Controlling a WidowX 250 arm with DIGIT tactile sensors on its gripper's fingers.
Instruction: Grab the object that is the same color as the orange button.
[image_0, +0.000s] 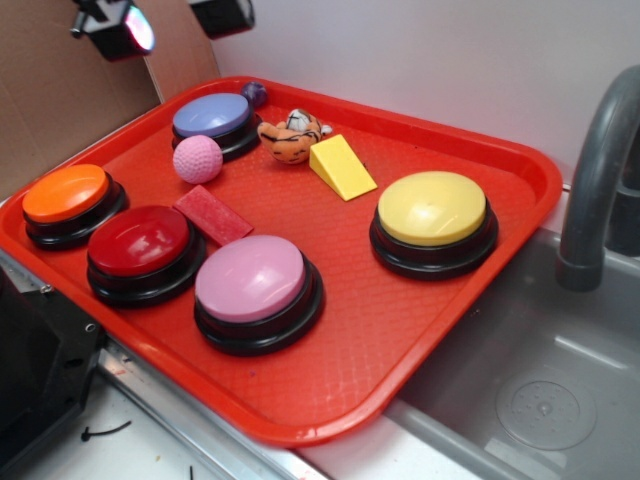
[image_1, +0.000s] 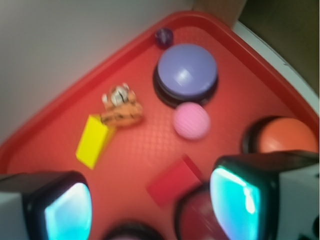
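Red tray (image_0: 440, 330) sat on the counter, sink (image_0: 540, 400) to its right. Far left on the tray: orange button (image_0: 66, 194), near the left rim. Just right of it the red button (image_0: 139, 241), with a red block (image_0: 213, 214) lying beside it. Behind those, pink ball (image_0: 198, 158) touching or almost touching the purple button (image_0: 212, 116); small dark purple thing (image_0: 254, 93) at the far rim, too small to identify. Middle near: pink button (image_0: 251, 278). Middle far: tiger toy (image_0: 292, 136), lying near the back rim, right of the purple button, clear of it, with the yellow wedge (image_0: 341, 167) just beside it on its right, maybe touching. Right: yellow button (image_0: 432, 208), well apart from the toy.

My gripper (image_1: 150, 205) was up above the tray; my fingers (image_1: 67, 210) were spread wide with nothing between them. Wrist view was blurry. In it the tiger toy (image_1: 121, 107) sat far from my fingertips, not touched.
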